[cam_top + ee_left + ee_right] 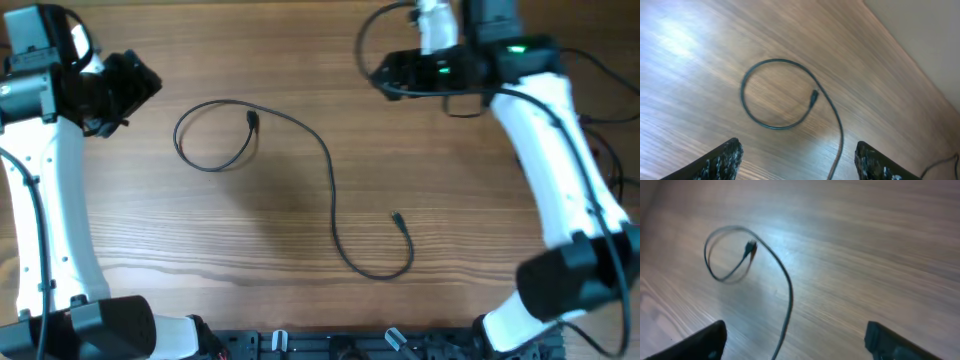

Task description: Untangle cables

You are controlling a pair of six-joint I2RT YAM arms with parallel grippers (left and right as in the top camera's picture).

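Several thin black cables lie loose on the wooden table. One makes a round loop at the left with one plug inside it, then runs down to a hook with the other plug. The loop also shows in the left wrist view and the right wrist view. My left gripper is open and empty at the far left, above the table. My right gripper is open and empty at the back right. Neither touches the cables.
The wooden table ends at a pale wall or floor at the back. Thicker black arm wires hang around the right arm. Dark fixtures line the front edge.
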